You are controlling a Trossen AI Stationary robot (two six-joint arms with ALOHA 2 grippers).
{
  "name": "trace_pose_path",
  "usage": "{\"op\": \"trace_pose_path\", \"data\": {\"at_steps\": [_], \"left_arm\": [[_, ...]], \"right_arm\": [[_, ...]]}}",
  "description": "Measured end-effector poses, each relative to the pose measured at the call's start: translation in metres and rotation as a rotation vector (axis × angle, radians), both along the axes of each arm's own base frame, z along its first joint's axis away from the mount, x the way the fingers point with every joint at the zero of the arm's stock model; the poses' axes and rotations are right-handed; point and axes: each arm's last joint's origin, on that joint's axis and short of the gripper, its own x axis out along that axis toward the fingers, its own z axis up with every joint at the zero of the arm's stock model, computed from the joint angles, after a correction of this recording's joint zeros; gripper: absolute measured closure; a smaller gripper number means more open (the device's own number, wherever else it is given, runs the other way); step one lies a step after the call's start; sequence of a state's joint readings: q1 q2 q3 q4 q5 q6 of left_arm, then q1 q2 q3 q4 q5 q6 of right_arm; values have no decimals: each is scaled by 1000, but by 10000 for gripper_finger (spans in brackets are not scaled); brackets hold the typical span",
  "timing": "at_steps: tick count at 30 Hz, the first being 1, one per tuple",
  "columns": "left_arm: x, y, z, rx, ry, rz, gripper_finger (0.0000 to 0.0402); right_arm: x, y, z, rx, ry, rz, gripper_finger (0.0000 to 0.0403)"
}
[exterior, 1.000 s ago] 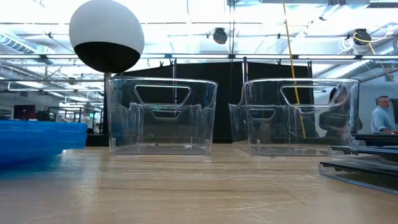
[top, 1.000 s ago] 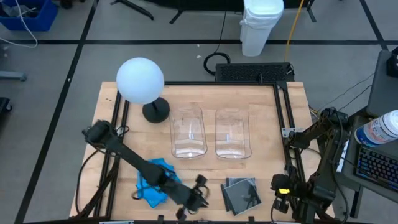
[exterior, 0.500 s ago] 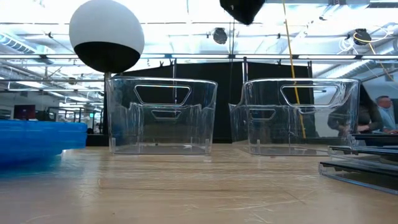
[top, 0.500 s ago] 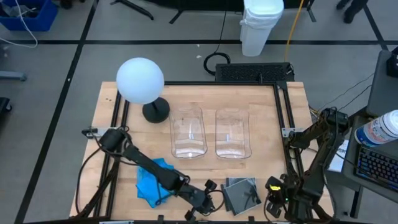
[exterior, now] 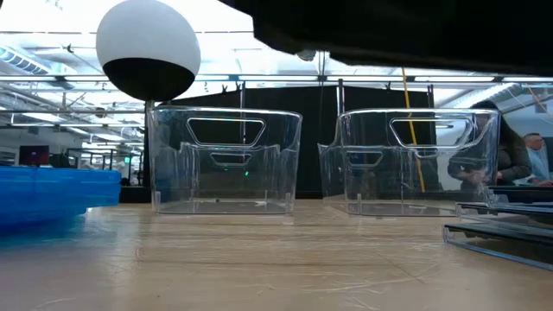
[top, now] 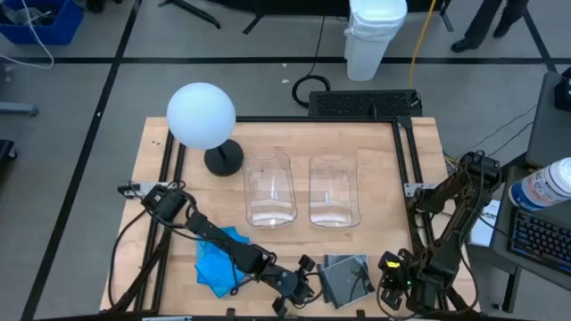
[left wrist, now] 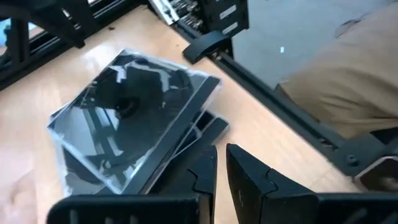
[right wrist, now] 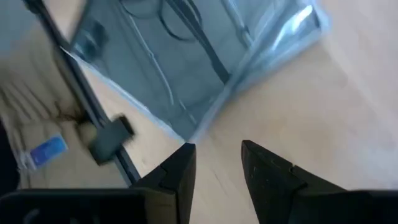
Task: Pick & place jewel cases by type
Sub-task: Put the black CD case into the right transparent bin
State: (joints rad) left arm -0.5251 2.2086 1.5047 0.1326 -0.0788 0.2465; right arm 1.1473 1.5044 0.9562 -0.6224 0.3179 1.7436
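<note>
Jewel cases lie in two piles low in the high view: blue (top: 217,265) at lower left, dark grey (top: 346,276) at lower centre. The left gripper (top: 303,283), fingers nearly together, has swung beside the grey pile; the right gripper (top: 391,283), fingers parted, closes in.

The blue jewel cases (top: 217,261) are sitting in a messy pile near the table's front left. The dark grey jewel cases (top: 346,278) are lying stacked, slightly skewed, by the front edge, right of centre.
</note>
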Motion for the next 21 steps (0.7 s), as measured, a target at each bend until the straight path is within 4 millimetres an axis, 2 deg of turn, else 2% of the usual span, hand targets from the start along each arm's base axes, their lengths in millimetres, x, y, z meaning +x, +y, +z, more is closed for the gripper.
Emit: {"op": "trace_pose_path", "data": {"at_steps": [4, 10, 21], "left_arm": [[4, 6, 0, 4, -1, 15, 357], [5, 9, 0, 22, -5, 7, 357], [5, 10, 0, 6, 0, -39, 357]], "right_arm": [[1, 0, 6, 1, -50, 49, 269], [1, -3, 5, -6, -75, -2, 254], [-3, -12, -27, 56, -104, -23, 170]]}}
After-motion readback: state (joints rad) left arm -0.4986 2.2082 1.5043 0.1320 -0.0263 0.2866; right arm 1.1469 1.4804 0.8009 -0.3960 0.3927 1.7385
